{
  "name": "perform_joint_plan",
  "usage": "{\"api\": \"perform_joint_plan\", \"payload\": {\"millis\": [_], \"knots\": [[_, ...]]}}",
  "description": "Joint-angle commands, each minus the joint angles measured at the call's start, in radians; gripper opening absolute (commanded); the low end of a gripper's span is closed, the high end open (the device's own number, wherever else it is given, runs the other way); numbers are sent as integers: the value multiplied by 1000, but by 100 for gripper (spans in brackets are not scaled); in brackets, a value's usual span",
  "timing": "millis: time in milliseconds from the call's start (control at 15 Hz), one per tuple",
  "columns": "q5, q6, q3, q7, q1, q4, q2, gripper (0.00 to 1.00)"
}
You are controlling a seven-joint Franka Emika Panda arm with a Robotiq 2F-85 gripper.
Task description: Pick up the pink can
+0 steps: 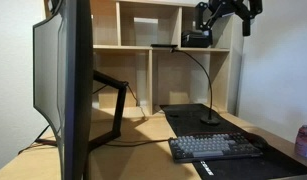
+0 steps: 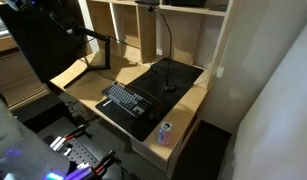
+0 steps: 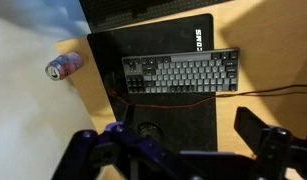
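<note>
In the wrist view our fingers (image 3: 115,152) hang spread and empty. The pink can (image 3: 65,66) sits well apart from them, beyond the keyboard's (image 3: 180,72) end. In both exterior views it stands near the counter (image 2: 188,105) edge. We judge it light, slick and dentable, so we pinch it mid-body.

Keyboard (image 3: 181,72) on black desk mat (image 3: 193,118), monitor (image 1: 63,80) and shelves (image 1: 143,25) nearby

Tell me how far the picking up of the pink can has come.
Done: nothing yet; the pink can sits on the desk, untouched, off the mat's edge. In hand: the gripper hangs open, empty, above the keyboard. Left: move over the can, descend, close, lift.
</note>
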Motion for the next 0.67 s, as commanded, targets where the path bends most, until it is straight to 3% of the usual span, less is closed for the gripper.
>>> {"api": "perform_joint_plan", "payload": {"millis": [0,133,200,333,600], "knots": [[-18,-4,-23,17,32,3,11,100],[39,-23,-21,109,28,10,13,100],[30,-133,-89,88,-18,181,70,100],[25,-177,-136,130,-36,231,71,100],[11,-333,-257,188,-106,484,147,100]]}}
